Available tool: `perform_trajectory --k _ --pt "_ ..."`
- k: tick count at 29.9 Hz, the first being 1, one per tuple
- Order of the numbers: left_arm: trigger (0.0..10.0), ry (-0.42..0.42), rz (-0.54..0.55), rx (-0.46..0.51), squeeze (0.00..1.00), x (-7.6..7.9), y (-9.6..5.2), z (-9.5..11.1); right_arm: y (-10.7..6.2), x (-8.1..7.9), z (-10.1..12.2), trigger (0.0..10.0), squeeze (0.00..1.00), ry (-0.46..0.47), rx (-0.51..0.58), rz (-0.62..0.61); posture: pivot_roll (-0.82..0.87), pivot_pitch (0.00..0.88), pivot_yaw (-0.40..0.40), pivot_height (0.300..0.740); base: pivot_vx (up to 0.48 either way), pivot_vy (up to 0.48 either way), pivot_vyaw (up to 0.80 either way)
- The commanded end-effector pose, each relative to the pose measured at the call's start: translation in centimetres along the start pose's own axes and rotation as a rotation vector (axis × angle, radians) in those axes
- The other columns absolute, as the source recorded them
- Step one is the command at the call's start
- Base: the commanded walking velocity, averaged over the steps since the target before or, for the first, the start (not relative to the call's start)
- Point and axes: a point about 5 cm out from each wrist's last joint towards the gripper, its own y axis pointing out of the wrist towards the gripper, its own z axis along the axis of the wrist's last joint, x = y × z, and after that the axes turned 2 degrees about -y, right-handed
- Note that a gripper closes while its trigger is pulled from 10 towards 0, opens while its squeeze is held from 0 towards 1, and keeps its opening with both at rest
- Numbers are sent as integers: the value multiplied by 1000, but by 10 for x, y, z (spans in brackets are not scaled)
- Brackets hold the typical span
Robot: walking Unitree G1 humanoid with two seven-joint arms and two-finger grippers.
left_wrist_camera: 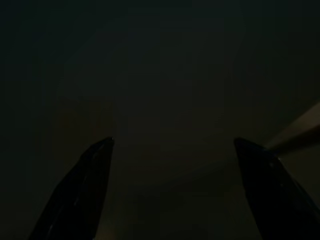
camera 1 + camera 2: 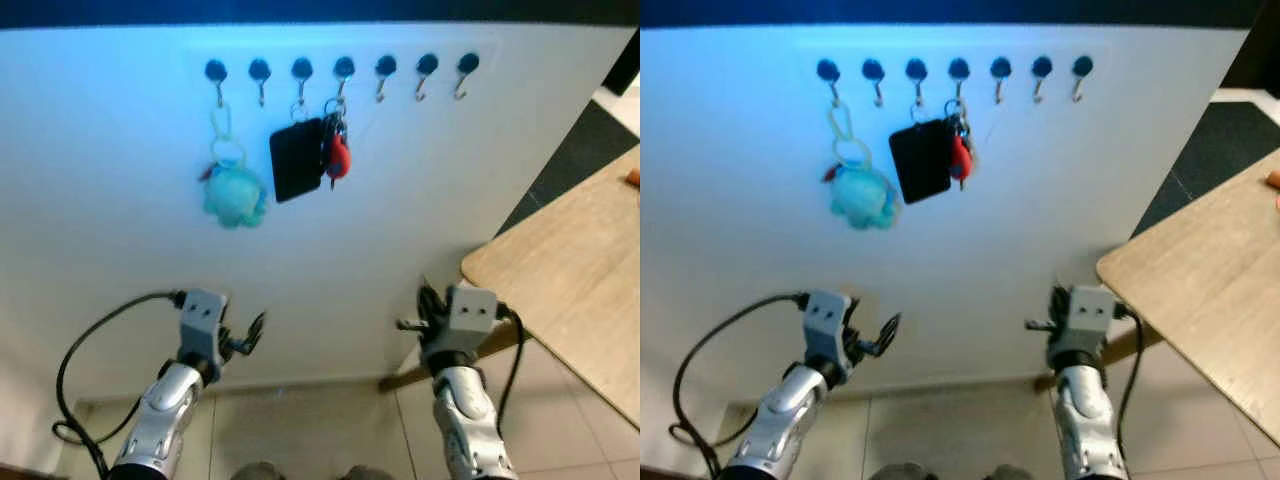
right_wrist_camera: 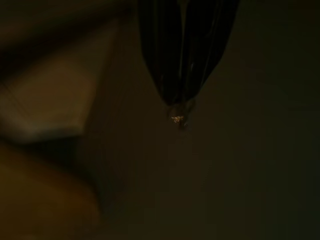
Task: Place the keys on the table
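Observation:
A bunch of keys with a red fob point(image 2: 337, 152) hangs from a hook on the white wall, next to a black flat tag point(image 2: 296, 158). A teal plush keychain point(image 2: 234, 192) hangs from the leftmost hook. The wooden table point(image 2: 565, 270) stands to the right. My left gripper point(image 2: 248, 335) is held low in front of the wall, well below the keys; in the left wrist view its fingers point(image 1: 92, 170) stand wide apart, open and empty. My right gripper point(image 2: 425, 303) is also low, near the table's corner, with its fingers point(image 3: 182, 60) pressed together, shut.
A row of several dark-knobbed hooks point(image 2: 427, 68) runs along the top of the wall; those on the right hold nothing. Beige floor tiles point(image 2: 320, 430) lie below. A dark mat point(image 2: 585, 145) lies beyond the table. A small orange thing point(image 2: 633, 178) sits at the table's far edge.

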Motion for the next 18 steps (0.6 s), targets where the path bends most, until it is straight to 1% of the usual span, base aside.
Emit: perform_trajectory --k 1,2,3,5,6,7,8,9,10,11,16,18 --pt "10000 -61 38 -75 0 -6 4 -7 3 1 -6 10000 0 34 -40 -11 43 83 -18 740 0 0 0" --pt "10000 -73 37 -114 0 -5 5 -12 3 2 -12 10000 0 48 -71 -15 40 93 -16 740 0 0 0" --pt "10000 -73 37 -114 0 -5 5 -12 3 2 -12 10000 0 48 -71 -15 40 93 -16 740 0 0 0" --pt "10000 -43 18 -149 0 0 9 -16 3 1 -26 10000 0 60 -149 -2 38 91 -17 740 0 0 0" --pt "10000 -13 16 -161 0 2 12 -16 2 0 -33 10000 0 58 -183 12 37 98 -18 740 0 0 0" --pt "10000 -13 16 -161 0 2 12 -16 2 0 -33 10000 0 58 -183 12 37 98 -18 740 0 0 0" --pt "10000 3 26 -184 0 4 16 -18 -1 2 -46 10000 0 46 -239 18 37 94 -20 740 0 0 0" --pt "10000 -16 35 -198 0 3 17 -20 -4 3 -51 10000 0 47 -268 11 34 90 -20 740 0 0 0" --pt "10000 -16 35 -198 0 3 17 -20 -4 3 -51 10000 0 47 -268 11 34 90 -20 740 0 0 0" --pt "10000 -37 43 -211 0 3 18 -23 -6 4 -56 10000 0 48 -289 4 32 90 -21 740 0 0 0" --pt "10000 -20 60 -229 0 5 20 -24 -22 16 -80 10000 0 36 -434 -58 34 75 -23 740 0 0 0" --pt "10000 24 57 -224 0 7 21 -24 -30 20 -88 10000 0 29 -490 -71 33 66 -22 740 0 0 -662"
